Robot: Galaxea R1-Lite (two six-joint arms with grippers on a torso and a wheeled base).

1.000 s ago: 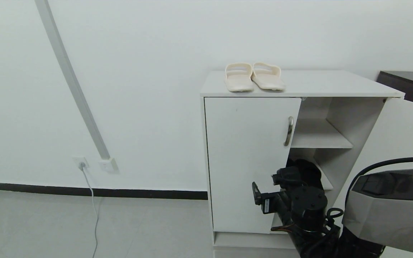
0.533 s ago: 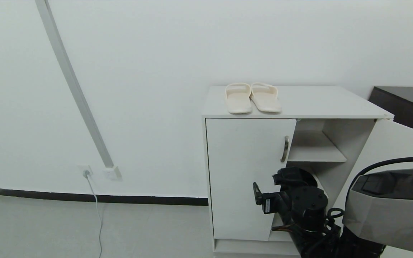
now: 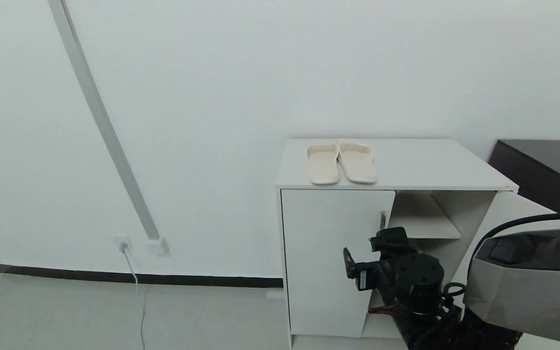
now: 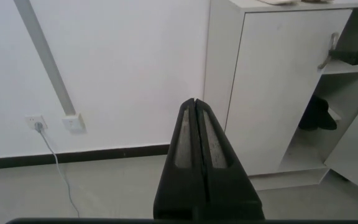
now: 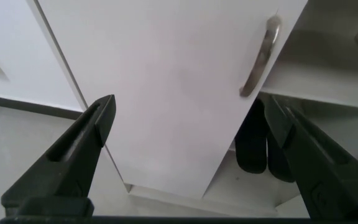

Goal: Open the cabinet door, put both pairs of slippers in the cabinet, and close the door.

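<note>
A cream pair of slippers [image 3: 341, 163] lies on top of the white cabinet [image 3: 421, 163]. Its left door [image 3: 328, 262] with a metal handle [image 5: 258, 59] is closed, and its right door [image 3: 516, 209] stands swung open. A black pair of slippers [image 5: 263, 146] sits on the lower shelf inside, also seen in the left wrist view [image 4: 319, 115]. My right gripper [image 5: 191, 106] is open and empty, low in front of the closed door near the handle. My left gripper [image 4: 196, 124] is shut with nothing in it, well back from the cabinet.
A slanted grey conduit [image 3: 100, 116] runs down the wall to a socket with a plugged cable [image 3: 123, 243]. A dark table [image 3: 542, 165] stands right of the cabinet. Bare tiled floor [image 3: 114, 316] lies to the left.
The whole head view has shifted, so the camera moved: the cabinet and slippers now sit lower in the picture. The right arm holds the same place in the picture.
</note>
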